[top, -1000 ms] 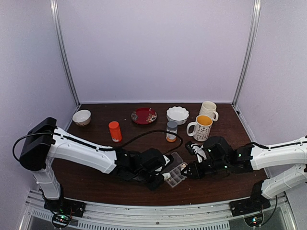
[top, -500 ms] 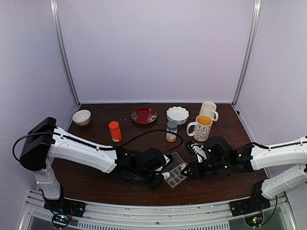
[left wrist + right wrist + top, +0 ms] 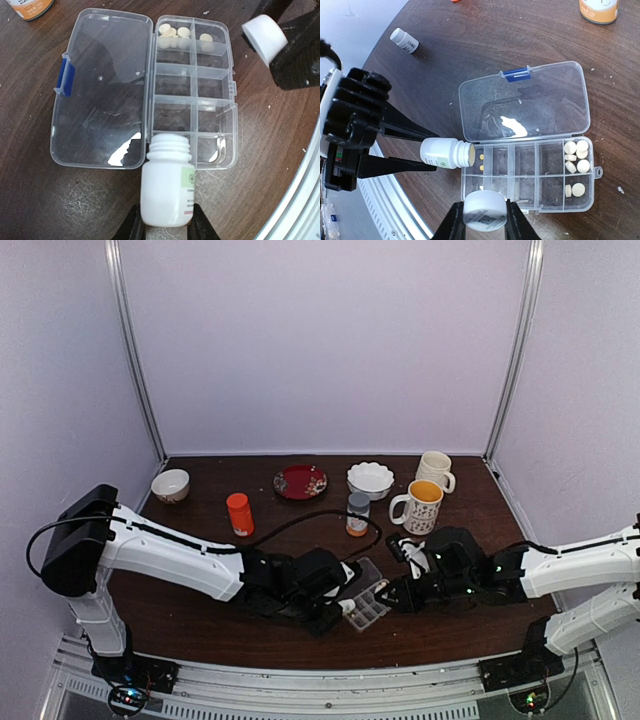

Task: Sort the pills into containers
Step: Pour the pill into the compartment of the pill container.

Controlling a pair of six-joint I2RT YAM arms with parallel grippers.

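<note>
The clear organiser box (image 3: 234,107) lies open, its lid (image 3: 102,90) folded flat to one side. Several white pills (image 3: 175,31) fill its two far-end compartments. My left gripper (image 3: 166,227) is shut on an uncapped white bottle (image 3: 166,190). The bottle is tipped on its side with its mouth over the near-end compartment. Two tiny yellow pills (image 3: 481,162) lie in that compartment, just beyond the bottle (image 3: 442,153) mouth. My right gripper (image 3: 485,219) is shut on the bottle's white cap (image 3: 485,209), hovering over the organiser's (image 3: 530,176) near rim.
A grey-capped amber bottle (image 3: 358,513) and an orange bottle (image 3: 239,513) stand behind the box. Along the back are a red plate (image 3: 300,481), a white bowl (image 3: 370,478), two mugs (image 3: 418,506) and a small bowl (image 3: 170,484). A small white vial (image 3: 404,40) lies on the table.
</note>
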